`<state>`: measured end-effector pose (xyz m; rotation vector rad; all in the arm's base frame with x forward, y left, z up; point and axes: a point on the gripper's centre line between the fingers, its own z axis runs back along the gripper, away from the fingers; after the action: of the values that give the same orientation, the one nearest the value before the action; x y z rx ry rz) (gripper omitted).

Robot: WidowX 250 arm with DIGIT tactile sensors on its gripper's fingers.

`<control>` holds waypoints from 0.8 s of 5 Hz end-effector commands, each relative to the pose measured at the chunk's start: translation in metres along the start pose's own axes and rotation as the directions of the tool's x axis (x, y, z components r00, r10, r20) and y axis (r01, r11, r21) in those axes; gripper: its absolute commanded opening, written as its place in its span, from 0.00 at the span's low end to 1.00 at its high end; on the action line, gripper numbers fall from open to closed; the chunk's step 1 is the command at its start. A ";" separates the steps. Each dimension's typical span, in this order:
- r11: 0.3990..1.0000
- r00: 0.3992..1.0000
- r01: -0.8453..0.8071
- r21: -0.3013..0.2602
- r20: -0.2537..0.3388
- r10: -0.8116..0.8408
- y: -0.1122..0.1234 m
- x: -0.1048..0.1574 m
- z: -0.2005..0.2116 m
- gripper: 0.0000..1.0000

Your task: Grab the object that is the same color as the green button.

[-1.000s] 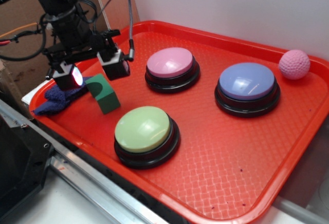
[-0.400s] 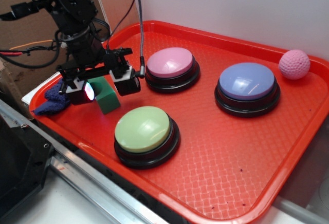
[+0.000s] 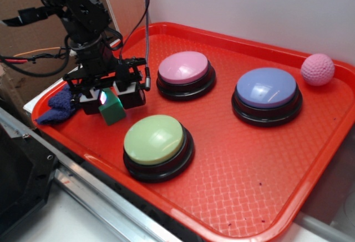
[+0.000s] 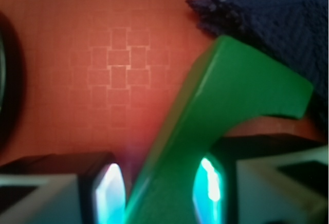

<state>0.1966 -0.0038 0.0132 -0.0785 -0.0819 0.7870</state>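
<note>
Nearest the exterior camera sits the green button (image 3: 157,141), a pale dome on a black base, and just behind it at the tray's (image 3: 260,197) left end stands the block (image 3: 112,109), small and dark green, with the gripper (image 3: 110,93) lowered over it. The wrist view shows what the exterior cannot: the block (image 4: 205,147) lies between the two pads, one lit pad (image 4: 109,193) a little off its left face and the other close against its right, so the jaws are spread around it and not yet pinching. It also shows the curved notch facing the blue cloth (image 4: 267,18), which lies just beside the block. The block looks rigid, light and smooth, likely a little slippery, so the flat opposite faces seem the place to clamp, clear of the notch. Only the exterior view shows the farther things: the pink button (image 3: 185,73), the blue button (image 3: 267,94) and the pink ball (image 3: 318,69) at the far corner
</note>
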 end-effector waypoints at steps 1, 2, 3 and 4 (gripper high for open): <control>0.986 0.986 0.163 0.031 0.015 -0.164 -0.011 0.017 0.059 0.00; 0.943 0.944 0.329 0.043 -0.017 -0.329 -0.019 0.017 0.098 0.00; 0.916 0.916 0.401 0.022 -0.033 -0.400 -0.022 0.012 0.126 0.00; 0.895 0.896 0.444 -0.036 0.040 -0.442 -0.020 0.003 0.168 0.00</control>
<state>0.1903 -0.0103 0.1721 -0.0809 -0.1001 0.3482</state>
